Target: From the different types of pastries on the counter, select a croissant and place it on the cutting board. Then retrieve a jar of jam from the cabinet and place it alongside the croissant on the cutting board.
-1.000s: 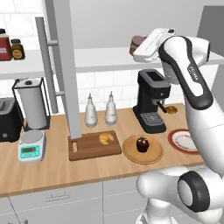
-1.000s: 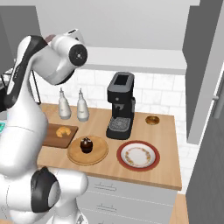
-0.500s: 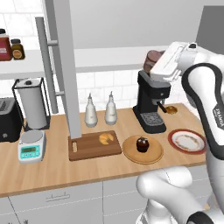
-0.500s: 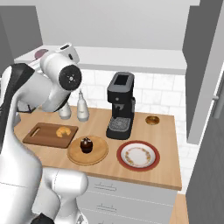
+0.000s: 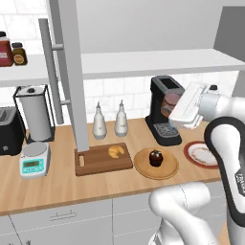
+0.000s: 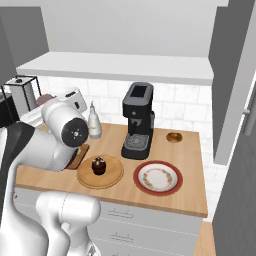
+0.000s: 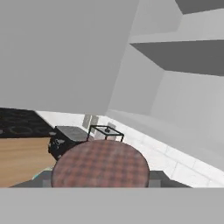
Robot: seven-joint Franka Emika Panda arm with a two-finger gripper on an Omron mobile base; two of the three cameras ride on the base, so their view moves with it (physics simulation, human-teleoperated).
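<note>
The croissant (image 5: 115,151) lies on the wooden cutting board (image 5: 98,163), near its right end. My gripper (image 5: 168,102) hovers in front of the coffee machine, above and to the right of the board, shut on a jam jar (image 5: 172,100) with a reddish lid. In the hand view the jar's round lid (image 7: 100,163) sits between my gripper (image 7: 100,181) fingertips. From the right base view the jar (image 6: 45,100) pokes out to the left of the white hand (image 6: 69,97), and only a corner of the board (image 6: 78,156) shows.
A black coffee machine (image 5: 164,117) stands just behind the hand. A cupcake on a wooden plate (image 5: 155,163), a patterned plate (image 5: 202,154), two bottles (image 5: 110,119), a scale (image 5: 34,160) and a toaster (image 5: 8,130) share the counter. The open cabinet door (image 5: 71,72) hangs over the board; two more jars (image 5: 11,51) sit on the shelf.
The hand has come down from shelf height and swung right, carrying the jar, and now sits lower in front of the coffee machine. The croissant and board have not moved.
</note>
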